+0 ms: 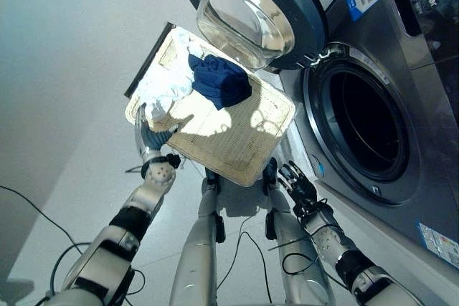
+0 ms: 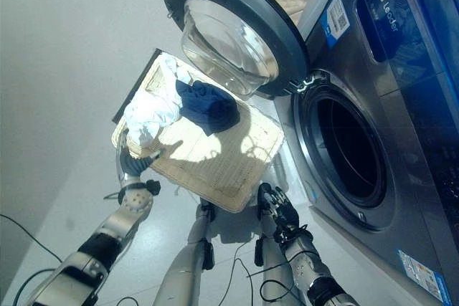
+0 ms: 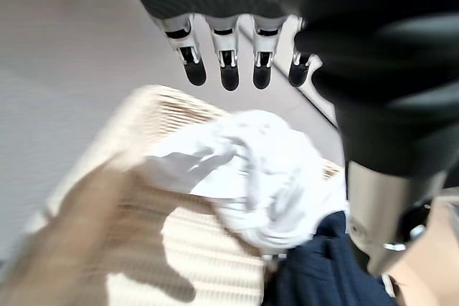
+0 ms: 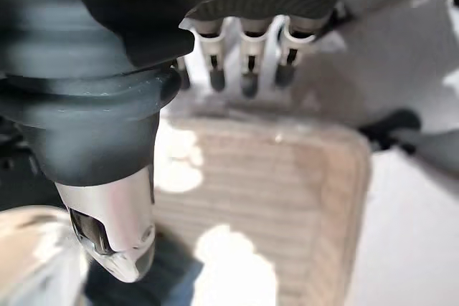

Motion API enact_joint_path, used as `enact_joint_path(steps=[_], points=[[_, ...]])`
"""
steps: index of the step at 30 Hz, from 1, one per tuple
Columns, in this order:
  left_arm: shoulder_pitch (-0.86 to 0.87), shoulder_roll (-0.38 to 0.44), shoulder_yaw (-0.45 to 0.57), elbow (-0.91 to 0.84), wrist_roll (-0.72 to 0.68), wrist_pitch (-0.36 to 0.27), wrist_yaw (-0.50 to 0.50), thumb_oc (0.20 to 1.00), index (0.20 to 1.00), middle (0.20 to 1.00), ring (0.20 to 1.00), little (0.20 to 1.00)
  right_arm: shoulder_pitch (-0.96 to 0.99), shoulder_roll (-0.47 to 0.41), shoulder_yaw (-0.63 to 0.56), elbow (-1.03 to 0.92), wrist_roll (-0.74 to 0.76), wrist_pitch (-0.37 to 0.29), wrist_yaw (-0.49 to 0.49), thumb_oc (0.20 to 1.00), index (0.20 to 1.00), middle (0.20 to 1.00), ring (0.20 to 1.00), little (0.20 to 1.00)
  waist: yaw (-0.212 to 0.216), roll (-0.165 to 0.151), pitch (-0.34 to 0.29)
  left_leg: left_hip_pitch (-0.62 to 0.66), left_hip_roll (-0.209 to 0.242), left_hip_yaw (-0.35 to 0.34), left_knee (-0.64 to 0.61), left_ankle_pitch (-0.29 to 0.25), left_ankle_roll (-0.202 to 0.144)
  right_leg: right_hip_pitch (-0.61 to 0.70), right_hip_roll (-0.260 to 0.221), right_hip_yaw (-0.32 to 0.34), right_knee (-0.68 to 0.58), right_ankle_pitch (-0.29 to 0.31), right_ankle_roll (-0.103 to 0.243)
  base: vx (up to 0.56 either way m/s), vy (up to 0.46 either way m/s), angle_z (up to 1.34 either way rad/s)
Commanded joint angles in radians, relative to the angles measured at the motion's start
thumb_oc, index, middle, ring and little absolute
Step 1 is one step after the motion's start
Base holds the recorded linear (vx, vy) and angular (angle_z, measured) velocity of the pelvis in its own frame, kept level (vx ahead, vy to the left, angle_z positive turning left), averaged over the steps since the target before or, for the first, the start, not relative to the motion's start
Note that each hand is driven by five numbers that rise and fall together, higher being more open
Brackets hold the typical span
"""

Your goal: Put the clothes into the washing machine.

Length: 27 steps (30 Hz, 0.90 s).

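A flat wicker basket (image 1: 240, 166) lies on the floor in front of the washing machine (image 1: 423, 84). A crumpled white garment (image 1: 163, 85) sits at its far left side, with a dark blue garment (image 1: 221, 80) beside it. My left hand (image 1: 147, 134) reaches over the basket's left edge. Its fingers (image 3: 228, 69) are straight and stop just short of the white garment (image 3: 265, 170), holding nothing. My right hand (image 1: 297, 184) hovers open at the basket's near right corner, and its fingers (image 4: 247, 69) are straight beside the wicker (image 4: 287, 198).
The machine's round door (image 1: 247, 8) swings open above the basket's far end. The dark drum opening (image 1: 366, 123) faces the basket from the right. Pale bare floor spreads to the left.
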Motion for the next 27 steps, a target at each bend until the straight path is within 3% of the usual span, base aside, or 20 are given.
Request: enact_joint_path(steps=[1, 3, 4, 10, 12, 14, 17, 27], points=[[-0.039, 0.062, 0.038, 0.050, 0.070, 0.037, 0.050, 1.000, 1.000, 1.000, 1.000, 1.000, 0.032, -0.017, 0.017, -0.076, -0.018, -0.010, -0.005, 1.000, 1.000, 1.000, 1.000, 1.000, 0.002, -0.059, -0.020, -0.031, -0.065, 0.031, 0.105, -0.090, -0.029, -0.056, 0.029, -0.012, 0.057, -0.013, 0.046, -0.01, 0.065, -0.05], [-0.051, 0.068, 0.035, 0.060, 0.077, 0.043, 0.053, 1.000, 1.000, 1.000, 1.000, 1.000, 0.033, -0.019, 0.019, -0.073, -0.015, -0.014, -0.001, 1.000, 1.000, 1.000, 1.000, 1.000, 0.000, -0.064, -0.020, -0.036, -0.064, 0.035, 0.112, -0.092, -0.030, -0.061, 0.029, -0.012, 0.059, -0.012, 0.046, -0.01, 0.038, -0.02], [-0.099, 0.091, 0.014, 0.087, 0.110, 0.086, 0.062, 1.000, 1.000, 1.000, 1.000, 1.000, 0.047, -0.028, 0.026, -0.090, -0.017, -0.014, -0.005, 1.000, 1.000, 1.000, 1.000, 1.000, -0.014, -0.088, -0.020, -0.060, -0.063, 0.046, 0.142, -0.107, -0.030, -0.078, 0.030, -0.009, 0.064, -0.009, 0.050, -0.02, 0.069, -0.05], [-0.156, 0.127, -0.004, 0.108, 0.158, 0.151, 0.087, 1.000, 1.000, 1.000, 1.000, 1.000, 0.071, -0.046, 0.036, -0.116, -0.024, -0.014, -0.004, 1.000, 1.000, 1.000, 1.000, 1.000, -0.032, -0.119, -0.020, -0.111, -0.068, 0.055, 0.204, -0.135, -0.026, -0.117, 0.028, 0.000, 0.070, 0.005, 0.053, -0.01, 0.059, -0.02], [-0.207, 0.156, -0.011, 0.155, 0.138, 0.222, 0.114, 1.000, 1.000, 1.000, 1.000, 1.000, 0.086, -0.057, 0.041, -0.136, -0.021, -0.017, 0.011, 1.000, 1.000, 1.000, 1.000, 1.000, -0.053, -0.141, -0.020, -0.162, -0.077, 0.062, 0.274, -0.167, -0.024, -0.158, 0.025, 0.015, 0.077, 0.017, 0.057, -0.01, 0.104, 0.05], [-0.214, 0.159, -0.012, 0.164, 0.135, 0.231, 0.116, 1.000, 1.000, 1.000, 1.000, 1.000, 0.088, -0.057, 0.041, -0.138, -0.021, -0.017, 0.014, 1.000, 1.000, 1.000, 1.000, 1.000, -0.056, -0.144, -0.020, -0.169, -0.078, 0.063, 0.284, -0.171, -0.023, -0.163, 0.024, 0.017, 0.078, 0.018, 0.057, 0.00, 0.048, 0.03], [-0.274, 0.201, -0.021, 0.258, 0.142, 0.325, 0.164, 1.000, 1.000, 1.000, 1.000, 1.000, 0.103, -0.067, 0.060, -0.168, -0.005, -0.012, 0.040, 1.000, 1.000, 1.000, 1.000, 1.000, -0.084, -0.180, -0.020, -0.225, -0.082, 0.067, 0.372, -0.214, -0.018, -0.205, 0.021, 0.040, 0.096, 0.029, 0.063, 0.01, 0.090, -0.04], [-0.368, 0.249, -0.055, 0.407, 0.123, 0.363, 0.152, 1.000, 1.000, 1.000, 1.000, 1.000, 0.128, -0.090, 0.091, -0.209, 0.026, -0.021, 0.089, 1.000, 1.000, 1.000, 1.000, 1.000, -0.132, -0.215, -0.020, -0.322, -0.085, 0.077, 0.460, -0.259, -0.003, -0.306, 0.036, 0.089, 0.145, 0.040, 0.070, 0.02, 0.079, -0.04]])
